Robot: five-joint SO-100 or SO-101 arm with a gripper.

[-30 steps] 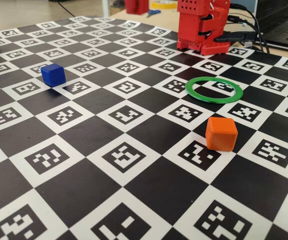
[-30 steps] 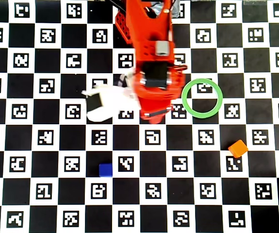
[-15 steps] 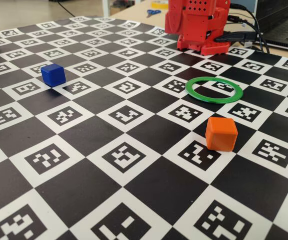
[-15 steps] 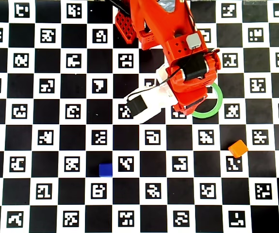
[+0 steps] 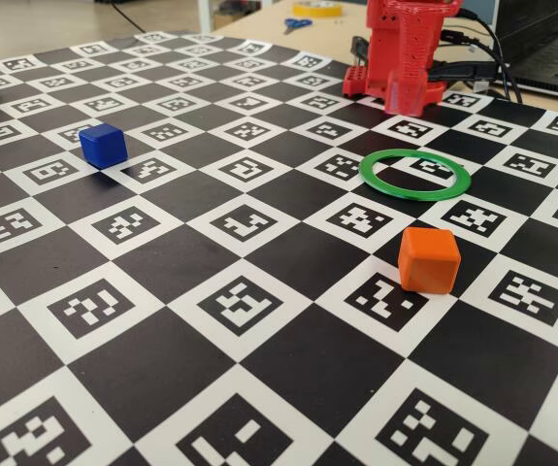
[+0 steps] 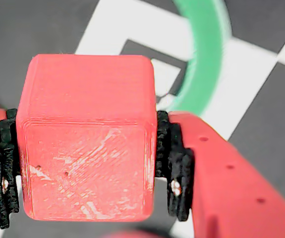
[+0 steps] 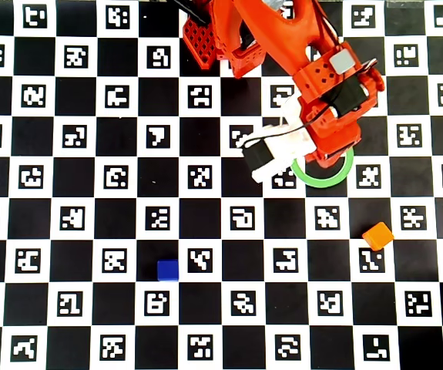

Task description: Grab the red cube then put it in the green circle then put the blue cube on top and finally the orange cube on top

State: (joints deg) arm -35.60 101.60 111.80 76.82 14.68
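The fixed view sits low at the board's (image 5: 259, 388) near edge, facing the arm's base (image 5: 405, 58). The overhead view looks straight down – the whole board (image 7: 90, 200). The wrist view (very close) shares the green circle (image 6: 206, 59) with both.

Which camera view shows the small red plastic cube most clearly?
The wrist view: the small red plastic cube fills it, held between the jaws. In the fixed view it is hard to tell from the red arm, and in the overhead view the red arm hides it.
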